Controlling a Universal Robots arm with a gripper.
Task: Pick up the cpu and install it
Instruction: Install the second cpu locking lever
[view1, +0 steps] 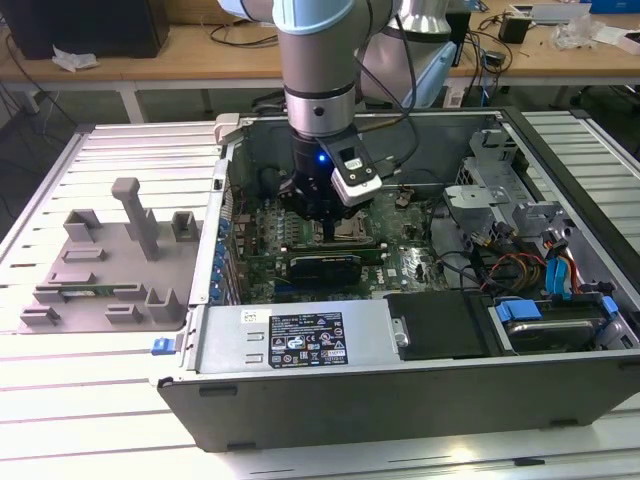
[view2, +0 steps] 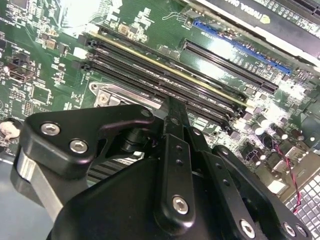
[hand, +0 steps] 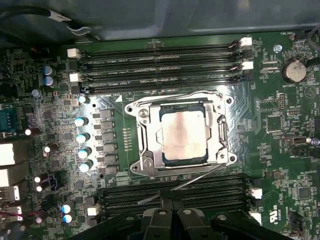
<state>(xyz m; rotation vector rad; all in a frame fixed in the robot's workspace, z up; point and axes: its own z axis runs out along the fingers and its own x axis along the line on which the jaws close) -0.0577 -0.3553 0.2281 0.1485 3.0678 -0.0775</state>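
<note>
Cpu: the cpu (hand: 183, 136) lies flat inside the socket frame (hand: 145, 150) on the motherboard (hand: 280, 125), directly under my wrist in the first wrist view. Its silvery top is bare, and I see nothing pressed on it.

My gripper: my gripper (view1: 329, 226) is low inside the open computer case (view1: 400, 385), just above the socket area in the exterior view. In the first wrist view the two fingers (hand: 165, 220) stand together with no visible gap, and they have hold of nothing. The tips are over the memory slots (hand: 175, 192) just beside the frame, not over the chip.

Retention lever: a thin metal lever (hand: 200, 177) runs slanted along the frame edge nearest to my fingers. I judge that it is not latched, but I cannot be sure.

Done: I judge that the pick-up and the placing are finished, because the chip sits square in its seat.

Left: as far as I can see, the locking of the frame and lever remains; whether the load plate is fully down I cannot tell.

Parts tray: the grey holder (view1: 105, 265) stands outside the case, well apart from my gripper.
</note>
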